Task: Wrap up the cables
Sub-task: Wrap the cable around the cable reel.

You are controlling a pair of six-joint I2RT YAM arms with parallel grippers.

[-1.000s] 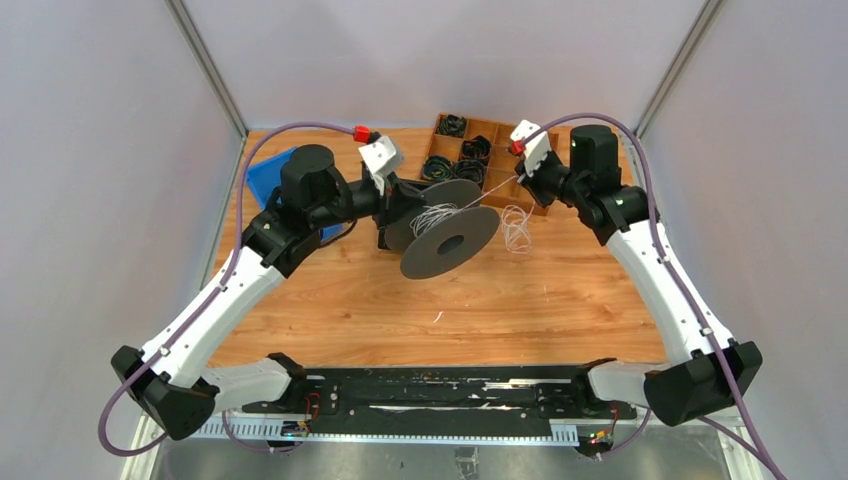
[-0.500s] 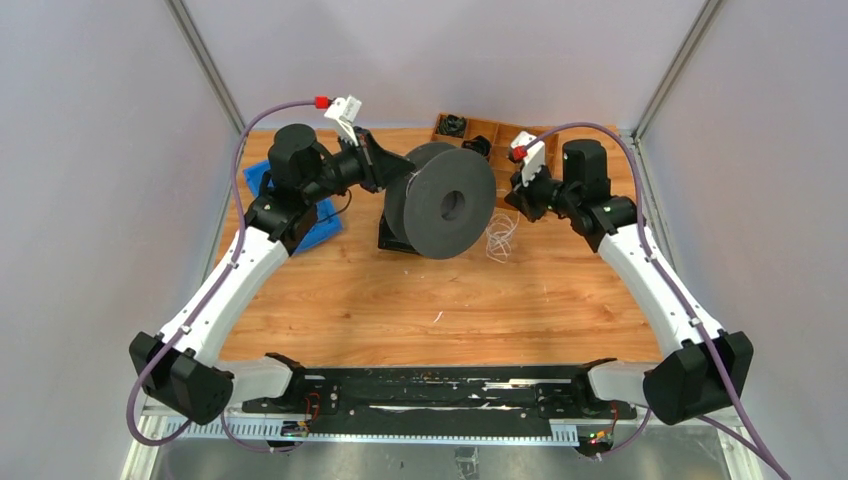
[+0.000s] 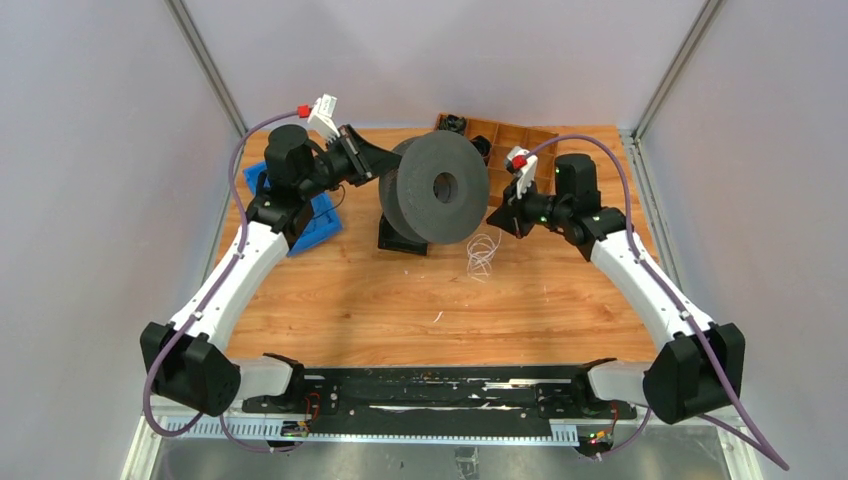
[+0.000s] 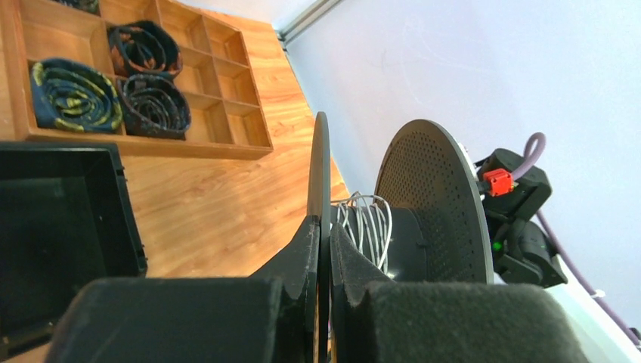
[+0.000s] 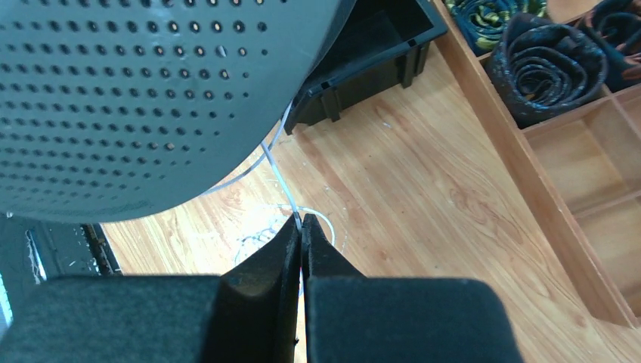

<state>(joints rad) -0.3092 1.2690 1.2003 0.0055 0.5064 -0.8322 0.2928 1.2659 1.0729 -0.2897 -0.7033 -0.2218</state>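
A dark grey spool (image 3: 435,188) is held up above the table. My left gripper (image 3: 385,168) is shut on the thin edge of its near flange (image 4: 320,181). Several turns of thin white cable (image 4: 366,227) lie on the spool's hub. My right gripper (image 3: 497,218) is shut on the cable (image 5: 281,181), which runs from under the perforated flange (image 5: 151,91) into my fingertips. A loose tangle of the same cable (image 3: 483,252) lies on the table below the spool; it also shows in the right wrist view (image 5: 261,231).
A wooden divided tray (image 3: 510,140) with black and green coiled bundles (image 4: 72,85) stands at the back. A black box (image 3: 403,238) sits under the spool. A blue tray (image 3: 318,222) lies at the left.
The left arm has tilted the spool from lying flat to standing on edge, moving back and left. The right gripper came left and lower with the cable; the loose tangle shifted left.
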